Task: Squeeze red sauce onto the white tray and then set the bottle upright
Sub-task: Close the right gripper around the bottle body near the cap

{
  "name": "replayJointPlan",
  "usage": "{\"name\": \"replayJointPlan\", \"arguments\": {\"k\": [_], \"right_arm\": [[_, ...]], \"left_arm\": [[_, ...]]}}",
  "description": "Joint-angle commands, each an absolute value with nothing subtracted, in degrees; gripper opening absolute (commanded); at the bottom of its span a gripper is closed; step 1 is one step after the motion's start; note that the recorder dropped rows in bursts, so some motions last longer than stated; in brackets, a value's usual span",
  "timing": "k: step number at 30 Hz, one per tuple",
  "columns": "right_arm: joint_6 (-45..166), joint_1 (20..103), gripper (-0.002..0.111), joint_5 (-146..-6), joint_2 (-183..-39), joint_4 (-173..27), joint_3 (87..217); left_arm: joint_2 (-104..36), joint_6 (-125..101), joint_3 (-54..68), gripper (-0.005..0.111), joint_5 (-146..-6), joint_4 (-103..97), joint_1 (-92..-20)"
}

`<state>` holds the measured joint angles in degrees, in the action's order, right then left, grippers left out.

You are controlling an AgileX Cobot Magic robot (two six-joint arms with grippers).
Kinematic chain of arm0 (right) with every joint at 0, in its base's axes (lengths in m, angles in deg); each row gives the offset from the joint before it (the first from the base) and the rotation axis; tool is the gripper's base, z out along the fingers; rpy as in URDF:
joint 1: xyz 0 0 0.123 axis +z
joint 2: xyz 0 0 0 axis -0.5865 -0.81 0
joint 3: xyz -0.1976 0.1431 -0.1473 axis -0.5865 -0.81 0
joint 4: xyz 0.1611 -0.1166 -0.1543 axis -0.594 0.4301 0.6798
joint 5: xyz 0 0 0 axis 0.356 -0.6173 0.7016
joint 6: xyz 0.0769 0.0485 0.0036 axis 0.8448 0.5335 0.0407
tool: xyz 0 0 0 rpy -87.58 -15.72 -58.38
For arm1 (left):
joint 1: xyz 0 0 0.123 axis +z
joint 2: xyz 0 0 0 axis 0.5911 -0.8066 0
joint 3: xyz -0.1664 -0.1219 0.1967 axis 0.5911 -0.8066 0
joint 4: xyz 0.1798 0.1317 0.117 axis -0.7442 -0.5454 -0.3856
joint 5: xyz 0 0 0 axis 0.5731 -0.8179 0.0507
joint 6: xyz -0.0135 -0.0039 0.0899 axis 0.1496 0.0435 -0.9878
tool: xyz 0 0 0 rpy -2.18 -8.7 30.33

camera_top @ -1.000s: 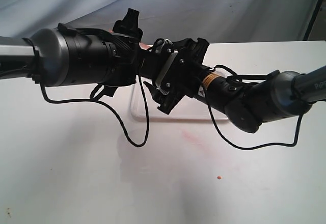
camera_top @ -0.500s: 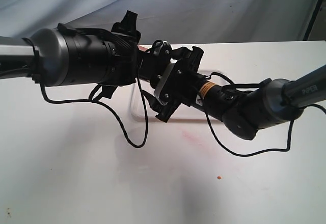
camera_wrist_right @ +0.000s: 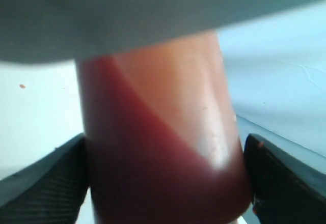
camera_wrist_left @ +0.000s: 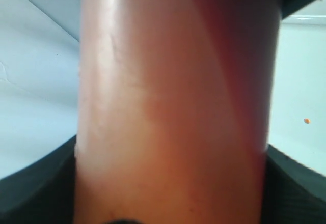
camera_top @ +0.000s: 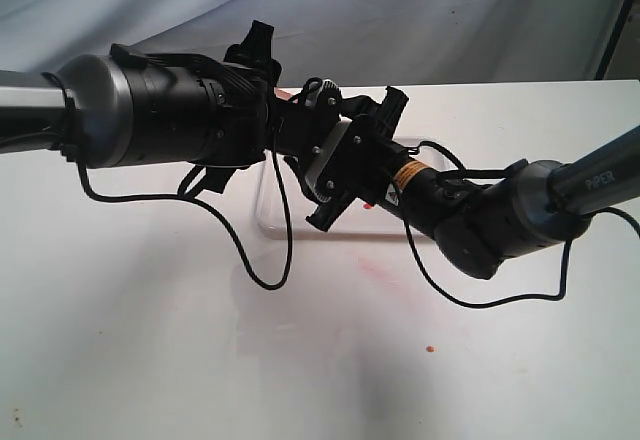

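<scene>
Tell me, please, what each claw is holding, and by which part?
The left claw and right claw both clamp the squeeze bottle by its cylindrical body.

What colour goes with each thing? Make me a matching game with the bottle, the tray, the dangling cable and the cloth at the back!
Things:
1. bottle
2. tray
3. cable
4. cloth

Colours:
A. black
B. pale blue
C. white
D. red-orange

Pairs: 1-D, 2-C, 3-A, 4-B
</scene>
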<state>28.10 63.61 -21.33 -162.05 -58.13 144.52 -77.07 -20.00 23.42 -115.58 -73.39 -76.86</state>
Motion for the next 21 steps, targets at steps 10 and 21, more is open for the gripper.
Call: {"name": "replayJointPlan", "arguments": {"k": [10,21], "right_arm": [[28.1,63.3,0.000,-22.1,-162.1,-60.8,144.9],[28.1,63.3,0.000,-22.1,-162.1,-60.8,144.9]], "left_arm": [[-75.5,-19.1,24.1,0.000,-112.9,-73.7,-77.4],[-75.5,-19.1,24.1,0.000,-112.9,-73.7,-77.4]]}}
